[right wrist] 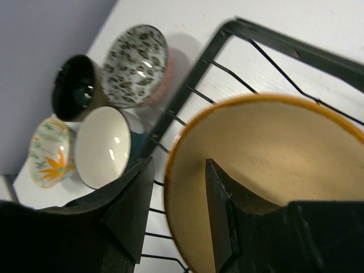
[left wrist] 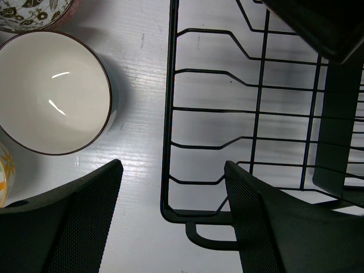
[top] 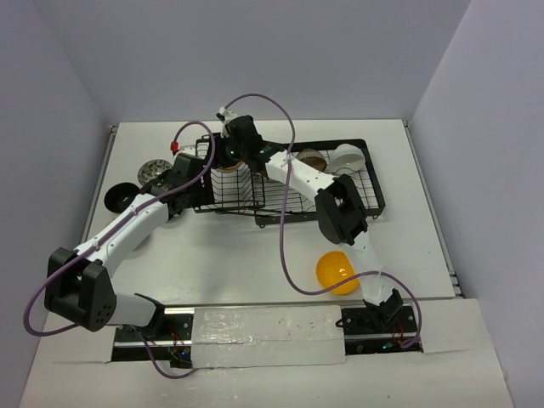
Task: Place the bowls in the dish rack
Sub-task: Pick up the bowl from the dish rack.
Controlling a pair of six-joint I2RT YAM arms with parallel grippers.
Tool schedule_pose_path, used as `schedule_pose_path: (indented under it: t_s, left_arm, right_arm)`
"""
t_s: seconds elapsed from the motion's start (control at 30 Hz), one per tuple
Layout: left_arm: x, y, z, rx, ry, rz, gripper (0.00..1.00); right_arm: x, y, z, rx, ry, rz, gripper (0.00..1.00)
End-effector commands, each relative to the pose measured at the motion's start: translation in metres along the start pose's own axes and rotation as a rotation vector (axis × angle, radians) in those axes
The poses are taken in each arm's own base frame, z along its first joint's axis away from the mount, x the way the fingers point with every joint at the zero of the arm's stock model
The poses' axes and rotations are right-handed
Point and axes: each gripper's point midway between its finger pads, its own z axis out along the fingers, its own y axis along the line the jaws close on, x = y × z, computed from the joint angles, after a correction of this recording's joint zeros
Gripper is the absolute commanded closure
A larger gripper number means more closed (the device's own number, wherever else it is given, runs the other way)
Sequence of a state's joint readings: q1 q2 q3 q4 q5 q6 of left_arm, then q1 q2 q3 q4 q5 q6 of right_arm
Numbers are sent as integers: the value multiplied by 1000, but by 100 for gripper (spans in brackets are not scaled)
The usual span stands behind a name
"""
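Note:
My right gripper (right wrist: 180,165) hangs over the left end of the black wire dish rack (right wrist: 284,42). Its jaws straddle the rim of a cream bowl (right wrist: 273,153) with an orange-brown edge: one finger is inside, the other outside with a gap, so it is open. Beside the rack on the table stand a white bowl (right wrist: 105,145), a black bowl (right wrist: 77,85), a patterned bowl (right wrist: 135,65) and a floral bowl (right wrist: 51,151). My left gripper (left wrist: 172,170) is open and empty above the rack's corner (left wrist: 170,114), with the white bowl (left wrist: 51,91) to its left. An orange-yellow bowl (top: 334,272) sits near the right arm's base.
A tan bowl (top: 310,158) and a white bowl (top: 346,155) stand in the rack's right part (top: 365,183). Both arms crowd the rack's left end, and the right arm's dark body (left wrist: 324,23) hangs close beside the left gripper. Walls close in behind and at both sides.

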State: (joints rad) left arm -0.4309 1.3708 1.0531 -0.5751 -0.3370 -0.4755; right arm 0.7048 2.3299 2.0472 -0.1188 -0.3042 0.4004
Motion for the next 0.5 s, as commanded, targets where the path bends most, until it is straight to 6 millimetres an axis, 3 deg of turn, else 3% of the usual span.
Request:
schedule_pose_path:
  t_s: [0.0, 0.1, 0.2, 0.23, 0.3, 0.33, 0.4, 0.47]
  left_arm:
    - [5, 1, -10, 17, 11, 15, 23]
    - [4, 0, -10, 19, 11, 15, 23]
    - [5, 0, -11, 21, 11, 15, 23]
    - [4, 0, -11, 23, 11, 14, 23]
    - [5, -1, -11, 25, 12, 14, 23]
    - [5, 0, -11, 24, 11, 16, 23]
    - [4, 0, -11, 27, 9, 15, 23]
    - [4, 0, -12, 27, 8, 14, 23]
  right_arm:
    - [-8, -5, 0, 70, -13, -37, 51]
    - [-6, -12, -1, 103, -18, -40, 52]
    - [-7, -16, -2, 127, -25, -40, 65]
    - [-11, -13, -4, 123, -39, -43, 75]
    - [-8, -15, -6, 127, -40, -39, 86]
    - [-17, -9, -11, 114, -70, -42, 93]
    - [-15, -10, -14, 120, -76, -36, 100]
    - [-25, -2, -22, 104, -103, -40, 100]
